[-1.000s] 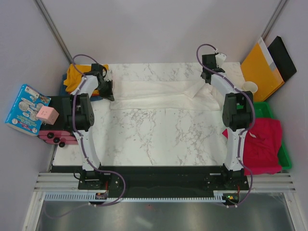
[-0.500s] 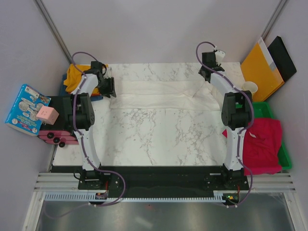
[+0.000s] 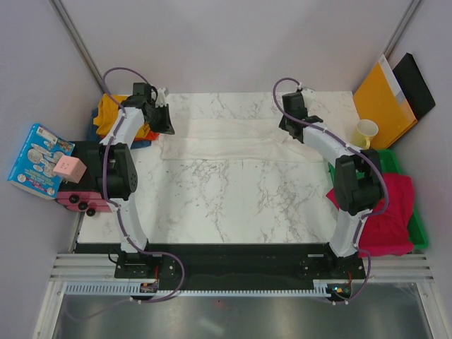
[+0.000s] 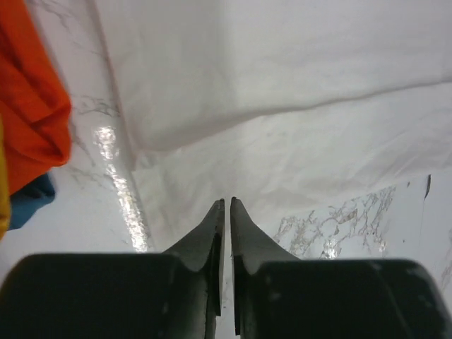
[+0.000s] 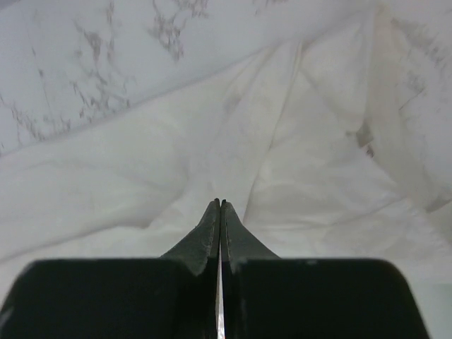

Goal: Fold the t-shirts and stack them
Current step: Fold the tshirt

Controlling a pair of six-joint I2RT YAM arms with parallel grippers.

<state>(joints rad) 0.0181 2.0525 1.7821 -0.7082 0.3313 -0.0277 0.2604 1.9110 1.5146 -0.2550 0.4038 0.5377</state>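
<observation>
A: Left tool (image 4: 224, 203)?

B: Fingers all but together, a thin slit between them. Tips sit low over the left end of the white t-shirt (image 3: 233, 140). Cannot tell whether any cloth is caught in the slit.

A: What lies around it?

B: White cloth ahead of the tips and off to their right in the wrist view, with one long soft fold running across. Bare marble worktop (image 3: 226, 208) shows just beside the tips on both sides. To the left of the fingers in that view is the orange t-shirt (image 4: 32, 99), bunched, with the blue t-shirt (image 4: 28, 201) poking out under it. The mustard yellow t-shirt (image 3: 107, 111) is heaped behind that tool, at the worktop's far left corner.

A: Right tool (image 5: 219, 203)?

B: Fingers pressed together, no gap seen. Tips hover above a raised crease near the right end of the white shirt, and the wrinkles run toward them. Whether a pinch of cloth is between the fingers, I cannot tell.

A: How does the white shirt lie?

B: A long band across the far part of the worktop, reaching from one tool to the other.

A: Other shirts?

B: The crimson-pink t-shirt (image 3: 392, 212) lies well to the right of the right tool, draped over a green tray (image 3: 418, 227) at the worktop's right edge.
</observation>
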